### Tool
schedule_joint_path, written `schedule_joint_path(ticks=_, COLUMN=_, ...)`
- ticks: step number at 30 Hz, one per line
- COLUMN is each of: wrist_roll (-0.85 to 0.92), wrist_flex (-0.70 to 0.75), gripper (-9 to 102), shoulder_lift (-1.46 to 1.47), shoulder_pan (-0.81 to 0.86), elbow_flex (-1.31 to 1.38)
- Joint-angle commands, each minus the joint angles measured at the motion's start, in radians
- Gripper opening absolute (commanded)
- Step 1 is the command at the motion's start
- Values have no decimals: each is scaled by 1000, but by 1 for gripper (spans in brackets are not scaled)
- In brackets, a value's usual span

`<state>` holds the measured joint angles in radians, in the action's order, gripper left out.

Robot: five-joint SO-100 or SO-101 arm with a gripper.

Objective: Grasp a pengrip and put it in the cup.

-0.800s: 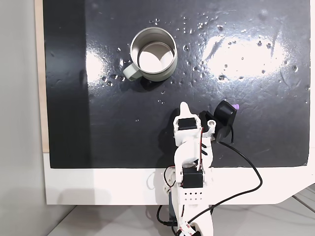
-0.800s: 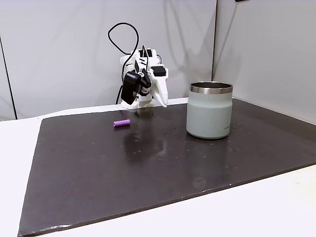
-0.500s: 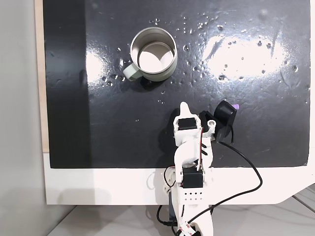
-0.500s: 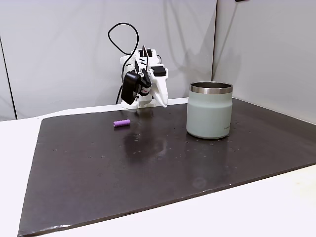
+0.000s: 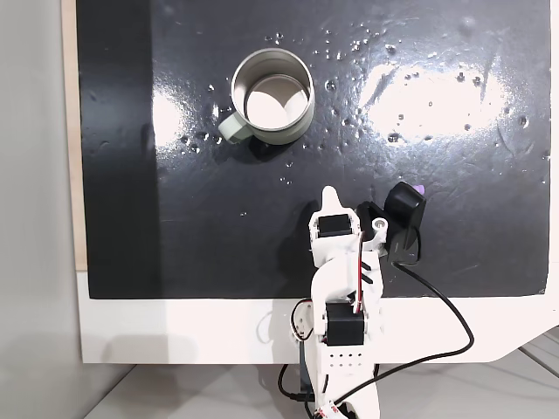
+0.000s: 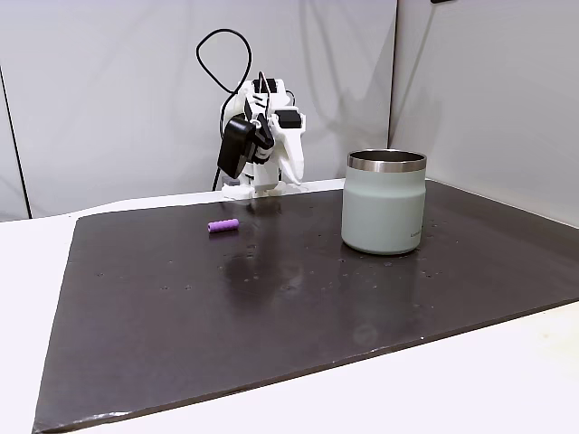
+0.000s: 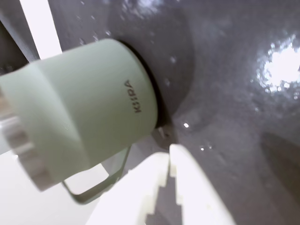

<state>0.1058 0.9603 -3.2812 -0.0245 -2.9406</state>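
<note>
Fingers of the gripper [image 7: 169,157] are seen pressed together, clamping nothing. Pengrip [image 6: 223,225] is laid flat on the dark mat [image 6: 271,307], left of the cup [image 6: 384,212], well apart.

A bare test corner, more lab than home.

I stand on a white bench [image 6: 507,380] with a dark glossy mat [image 6: 298,298] laid across it, its surface throwing back glare from overhead light. Behind me run plain pale wall panels [image 6: 109,81] with a seam between them, nothing hung on them. A black cable [image 6: 217,50] loops up from my arm, and more black wiring [image 5: 437,323] trails off the bench edge in a fixed view from above. My arm [image 5: 341,288] is white printed plastic with its servos on show, the build of a hobby or research rig.
</note>
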Motion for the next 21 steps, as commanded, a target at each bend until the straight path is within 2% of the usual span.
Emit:
schedule_joint_path(ticks=1, wrist_roll=63, wrist_flex=75, gripper=0, shoulder_lift=127, shoulder_pan=2, elbow_flex=219)
schedule_joint_path(ticks=13, wrist_roll=190, wrist_flex=267, gripper=0, shoulder_lift=798, shoulder_pan=316, elbow_flex=815)
schedule_joint_path(ticks=21, wrist_roll=262, wrist_flex=397, gripper=4, shoulder_lift=1046, shoulder_pan=479, elbow_flex=1002)
